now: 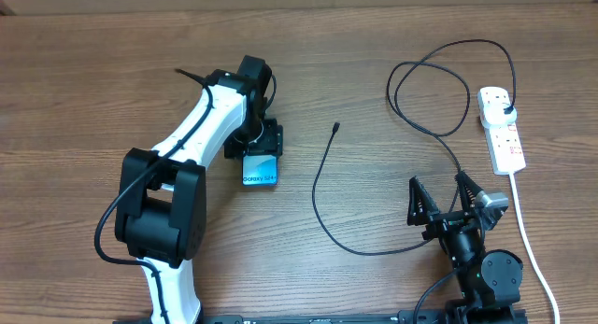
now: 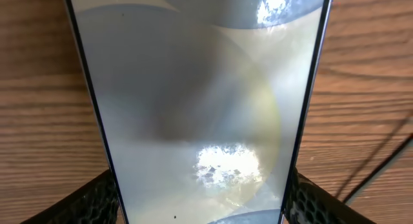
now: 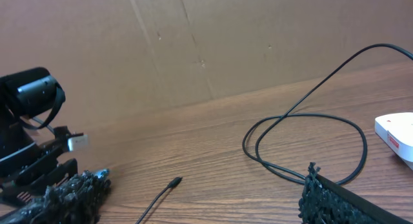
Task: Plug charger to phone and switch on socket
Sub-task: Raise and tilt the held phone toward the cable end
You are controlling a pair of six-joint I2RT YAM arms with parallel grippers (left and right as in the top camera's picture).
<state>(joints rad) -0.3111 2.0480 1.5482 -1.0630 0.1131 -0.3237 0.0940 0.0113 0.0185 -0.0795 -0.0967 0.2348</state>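
phone (image 1: 260,168) gripped in left claw (image 1: 261,154), charger (image 1: 322,189) apart

White text on phone (image 1: 260,169): Galaxy S24+; red marks on socket (image 1: 501,128): illegible.

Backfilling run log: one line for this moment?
left gripper: clamps phone | right gripper: open | charger: tip loose on table, plug in socket
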